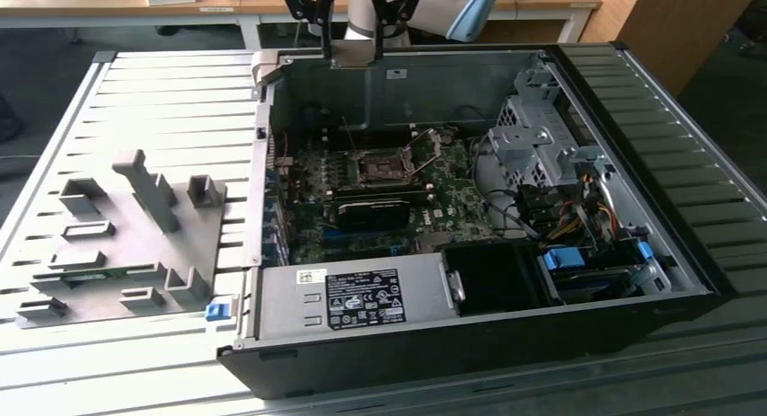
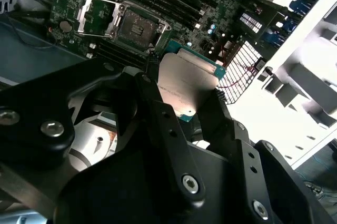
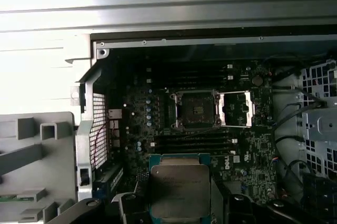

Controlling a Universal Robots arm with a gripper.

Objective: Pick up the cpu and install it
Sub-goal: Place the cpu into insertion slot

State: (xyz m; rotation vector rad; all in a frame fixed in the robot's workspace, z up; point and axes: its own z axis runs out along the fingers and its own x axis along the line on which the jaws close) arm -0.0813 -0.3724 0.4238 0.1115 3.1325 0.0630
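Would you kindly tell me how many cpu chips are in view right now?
1: the cpu is held in the gripper, apart from the open, empty socket. Others could be hidden.

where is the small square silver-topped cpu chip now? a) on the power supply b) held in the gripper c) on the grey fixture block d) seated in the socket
b: in the second wrist view the black gripper clamps the silver-topped cpu chip; the socket lies open and empty
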